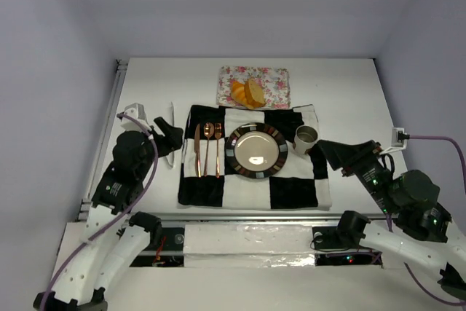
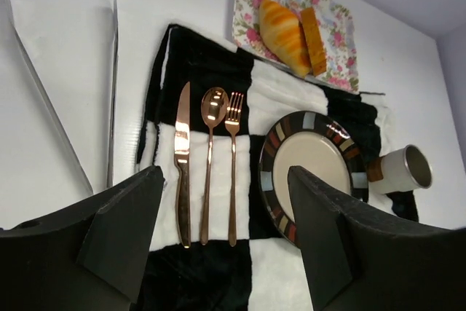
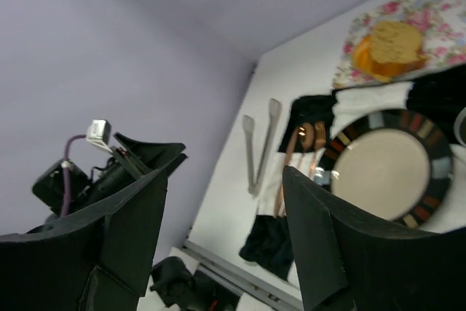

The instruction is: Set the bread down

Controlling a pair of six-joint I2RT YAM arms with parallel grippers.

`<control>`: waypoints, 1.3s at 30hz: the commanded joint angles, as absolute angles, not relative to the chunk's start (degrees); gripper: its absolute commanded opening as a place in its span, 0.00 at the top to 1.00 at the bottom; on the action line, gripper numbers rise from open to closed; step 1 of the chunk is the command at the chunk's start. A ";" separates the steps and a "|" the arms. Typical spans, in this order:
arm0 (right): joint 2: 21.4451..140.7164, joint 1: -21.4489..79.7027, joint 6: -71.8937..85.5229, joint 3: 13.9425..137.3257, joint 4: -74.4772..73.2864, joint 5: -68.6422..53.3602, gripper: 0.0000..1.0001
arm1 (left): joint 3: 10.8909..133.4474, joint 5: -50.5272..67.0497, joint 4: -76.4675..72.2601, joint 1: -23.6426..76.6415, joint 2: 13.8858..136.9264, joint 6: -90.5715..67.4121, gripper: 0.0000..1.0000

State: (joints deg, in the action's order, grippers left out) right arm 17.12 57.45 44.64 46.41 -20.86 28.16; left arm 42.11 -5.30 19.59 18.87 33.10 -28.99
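Observation:
The bread (image 1: 248, 92), an orange-yellow roll and a tan slice, lies on a floral napkin (image 1: 273, 80) at the back of the table. It also shows in the left wrist view (image 2: 295, 33) and the right wrist view (image 3: 389, 50). A round plate (image 1: 234, 158) with a striped dark rim sits empty on the black-and-white checked mat (image 1: 291, 191). My left gripper (image 1: 170, 138) is open and empty at the mat's left edge. My right gripper (image 1: 328, 154) is open and empty at the mat's right edge, near the cup.
A knife, spoon and fork (image 1: 207, 148) in copper colour lie left of the plate. A cup (image 1: 306, 138) stands right of the plate. Grey tongs (image 2: 109, 85) lie on the white table left of the mat.

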 commanded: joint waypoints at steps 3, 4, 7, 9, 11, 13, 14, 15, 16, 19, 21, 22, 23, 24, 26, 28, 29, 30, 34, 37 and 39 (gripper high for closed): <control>16.79 57.66 47.11 43.07 -28.92 32.70 0.41 | 42.09 -5.53 14.68 18.63 40.51 -27.16 0.33; 16.79 57.66 47.81 42.81 -28.92 32.35 0.59 | 42.62 -6.06 14.24 18.63 41.91 -26.81 0.34; 16.44 57.66 48.86 40.61 -27.60 30.33 1.00 | 44.38 -7.38 12.49 18.63 47.27 -25.40 0.42; 15.56 57.66 48.96 39.38 -25.94 28.92 1.00 | 44.73 -7.82 11.26 18.63 50.79 -23.74 0.64; 14.33 57.66 48.87 37.97 -25.14 28.48 1.00 | 45.00 -9.74 10.11 18.63 54.12 -23.12 0.97; 13.80 57.66 48.78 37.71 -25.22 28.30 1.00 | 45.35 -13.26 9.23 18.02 56.41 -22.15 1.00; 13.71 57.66 48.78 37.62 -25.49 28.47 1.00 | 45.53 -13.79 8.88 16.28 58.95 -21.89 1.00; 13.62 57.66 48.78 37.62 -26.10 28.74 1.00 | 45.61 -13.80 8.44 15.56 60.19 -21.28 1.00; 13.54 57.66 48.87 37.79 -26.45 28.83 0.93 | 46.14 -13.97 8.00 14.77 61.60 -21.10 0.99; 13.10 57.66 49.13 37.44 -27.16 28.65 0.75 | 47.02 -13.10 6.51 10.82 66.79 -19.87 0.73; 12.66 57.66 49.22 36.39 -26.55 28.30 0.69 | 47.55 -12.22 5.45 9.15 70.56 -18.99 0.52; 12.31 57.66 49.22 35.86 -26.19 28.13 0.67 | 48.77 -12.22 5.45 8.62 72.23 -18.03 0.50; 12.39 57.66 49.31 35.51 -25.84 28.04 0.67 | 49.65 -12.22 5.54 8.61 75.64 -17.58 0.50; 12.39 57.66 49.39 35.07 -25.14 27.95 0.67 | 50.44 -12.56 5.71 8.61 77.33 -17.32 0.50; 13.09 57.66 49.13 34.72 -24.53 27.25 0.67 | 52.29 -13.01 4.93 8.61 81.71 -16.70 0.50; 14.06 57.66 48.96 34.54 -23.82 26.63 0.67 | 53.60 -12.66 3.35 8.09 84.36 -16.18 0.51; 15.11 57.66 48.78 34.63 -23.56 26.37 0.67 | 54.31 -12.57 3.08 8.09 87.16 -15.65 0.52; 15.73 57.66 48.78 34.63 -23.12 25.58 0.67 | 54.93 -12.48 2.73 8.09 88.32 -15.21 0.52; 18.45 57.66 49.04 34.28 -21.01 22.42 0.67 | 58.78 -13.62 1.93 8.09 94.03 -13.36 0.56; 20.12 57.66 49.48 33.40 -18.46 20.84 0.67 | 61.16 -15.29 2.63 8.09 98.43 -12.13 0.60; 21.09 57.66 49.66 32.87 -17.23 20.39 0.67 | 61.78 -16.08 2.72 8.09 100.98 -11.78 0.63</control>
State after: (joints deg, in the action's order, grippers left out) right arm 20.14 57.45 49.34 33.32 -22.83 22.44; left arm 59.13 -13.63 3.64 8.51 99.79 -13.74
